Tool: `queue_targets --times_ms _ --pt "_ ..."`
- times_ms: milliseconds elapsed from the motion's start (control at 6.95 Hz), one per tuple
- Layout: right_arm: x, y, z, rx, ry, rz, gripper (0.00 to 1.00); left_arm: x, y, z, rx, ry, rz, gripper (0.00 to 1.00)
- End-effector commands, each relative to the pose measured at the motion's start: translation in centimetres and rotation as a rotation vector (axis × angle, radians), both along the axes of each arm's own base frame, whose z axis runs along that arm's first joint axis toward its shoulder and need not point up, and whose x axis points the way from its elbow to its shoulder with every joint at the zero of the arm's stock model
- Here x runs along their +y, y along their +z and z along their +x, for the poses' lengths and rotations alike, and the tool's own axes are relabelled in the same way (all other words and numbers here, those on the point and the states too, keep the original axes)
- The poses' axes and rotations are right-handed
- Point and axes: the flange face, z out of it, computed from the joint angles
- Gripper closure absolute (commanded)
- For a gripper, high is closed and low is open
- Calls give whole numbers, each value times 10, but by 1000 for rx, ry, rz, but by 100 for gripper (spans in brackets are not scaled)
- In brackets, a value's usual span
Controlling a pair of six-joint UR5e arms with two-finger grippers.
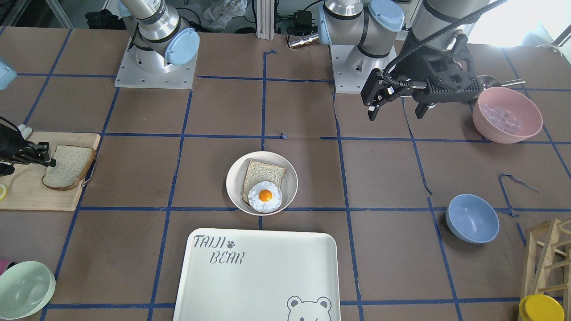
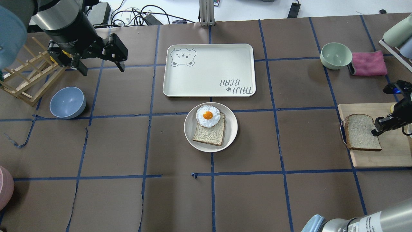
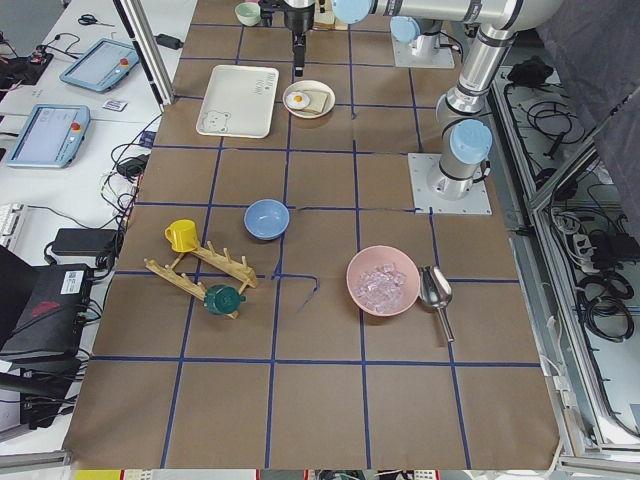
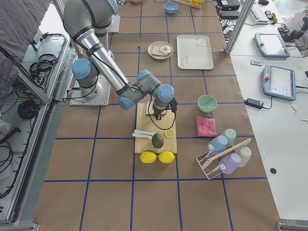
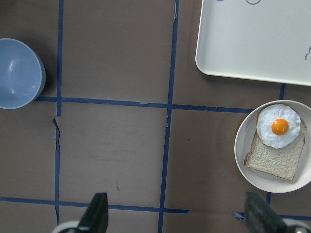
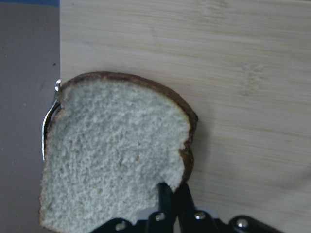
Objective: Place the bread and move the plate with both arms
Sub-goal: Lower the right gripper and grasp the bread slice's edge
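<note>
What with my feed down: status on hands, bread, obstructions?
Right hand shut on bread edge, at cutting board. Left hand open, hovering apart. Plate carries tan slice and fried egg.

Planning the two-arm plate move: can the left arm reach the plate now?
Probably yes: the left gripper hangs open and empty, and nothing stands between it and the plate; the blue bowl sits off that line.

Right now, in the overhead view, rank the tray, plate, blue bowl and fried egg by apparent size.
Largest to smallest:
tray
plate
blue bowl
fried egg
No close calls.
</note>
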Motion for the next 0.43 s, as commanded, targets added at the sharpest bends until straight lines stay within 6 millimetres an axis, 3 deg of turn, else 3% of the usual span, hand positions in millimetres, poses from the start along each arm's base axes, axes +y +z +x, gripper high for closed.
queue_targets --times_ms 0,288 --pt "3 4 0 6 -10 34 100 -1 -1 0 0 3 1 0" --pt "7 58 16 32 -79 19 100 0 -1 -1 0 4 1 0"
